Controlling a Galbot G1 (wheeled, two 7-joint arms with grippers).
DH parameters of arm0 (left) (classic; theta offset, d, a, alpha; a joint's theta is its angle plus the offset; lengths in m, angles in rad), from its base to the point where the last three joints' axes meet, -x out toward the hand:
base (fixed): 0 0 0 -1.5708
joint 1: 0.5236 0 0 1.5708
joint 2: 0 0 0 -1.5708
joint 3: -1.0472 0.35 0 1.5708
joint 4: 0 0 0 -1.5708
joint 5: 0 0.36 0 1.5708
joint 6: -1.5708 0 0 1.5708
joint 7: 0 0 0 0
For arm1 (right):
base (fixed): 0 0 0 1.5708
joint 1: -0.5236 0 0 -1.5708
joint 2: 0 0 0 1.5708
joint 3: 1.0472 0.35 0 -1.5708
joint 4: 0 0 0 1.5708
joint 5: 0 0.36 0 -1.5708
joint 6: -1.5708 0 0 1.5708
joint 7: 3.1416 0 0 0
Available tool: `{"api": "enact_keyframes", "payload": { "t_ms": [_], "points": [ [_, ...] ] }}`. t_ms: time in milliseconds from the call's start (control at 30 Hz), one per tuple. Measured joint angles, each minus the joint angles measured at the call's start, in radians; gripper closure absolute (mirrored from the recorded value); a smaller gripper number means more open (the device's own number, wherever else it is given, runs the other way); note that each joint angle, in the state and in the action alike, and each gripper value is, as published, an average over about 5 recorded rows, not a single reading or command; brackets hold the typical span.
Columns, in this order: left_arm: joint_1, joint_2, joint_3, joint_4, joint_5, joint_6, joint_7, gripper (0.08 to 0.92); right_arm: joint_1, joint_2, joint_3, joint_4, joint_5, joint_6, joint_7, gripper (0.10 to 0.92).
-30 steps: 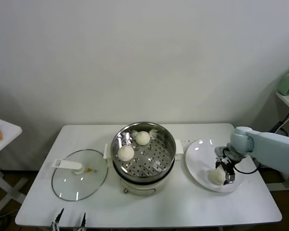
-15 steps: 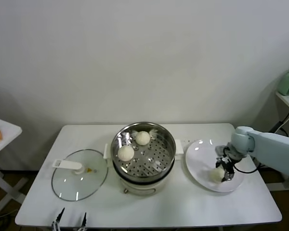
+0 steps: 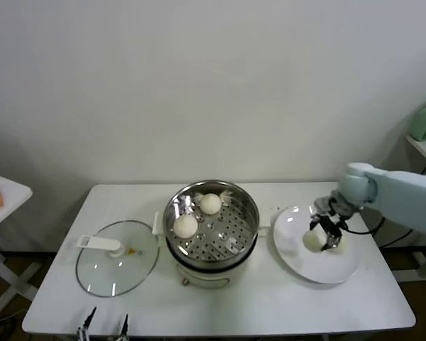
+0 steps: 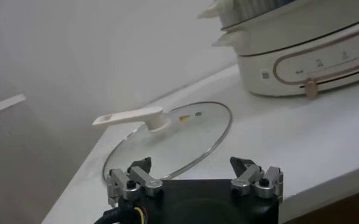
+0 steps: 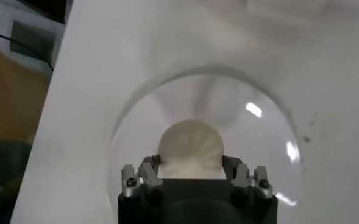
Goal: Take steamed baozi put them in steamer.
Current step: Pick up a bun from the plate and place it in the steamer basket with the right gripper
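1. Off-white and smooth, one steamed baozi (image 3: 313,241) sits clamped between the fingers of the right gripper (image 3: 322,232), above the white plate (image 3: 298,254) at the right end of the table (image 3: 270,305); the right wrist view shows the jaws pressed against both sides of the bun (image 5: 191,148).
2. Two more baozi lie inside the steamer (image 3: 248,213) at the table's middle: one (image 3: 211,203) near the back rim, one (image 3: 186,226) toward the left side, apart from each other.
3. Left of the steamer, the glass lid (image 3: 117,266) rests flat on the table with its white handle (image 3: 103,244) up.
4. Parked low at the table's front left edge, the left gripper (image 4: 194,178) has its jaws spread wide, holding nothing.
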Motion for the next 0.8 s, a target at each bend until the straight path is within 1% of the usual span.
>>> {"api": "enact_keyframes", "payload": {
  "t_ms": [200, 333, 567, 800],
  "points": [
    [0.002, -0.001, 0.002, -0.005, 0.003, 0.0, -0.001, 0.177, 0.17, 0.047, -0.04, 0.092, 0.069, 0.101, -0.036, 0.349],
    [0.003, -0.002, 0.002, -0.006, 0.004, -0.001, -0.001, 0.177, 0.25, 0.089, -0.036, 0.15, 0.078, 0.173, -0.047, 0.349],
    [0.002, -0.006, 0.007, -0.008, 0.008, -0.004, -0.002, 0.177, 0.321, 0.19, 0.006, 0.237, 0.029, 0.276, -0.049, 0.35],
    [0.003, -0.007, 0.006, -0.016, 0.008, -0.006, -0.002, 0.177, 0.298, 0.312, 0.044, 0.276, -0.044, 0.305, -0.03, 0.355]
  ]
}}
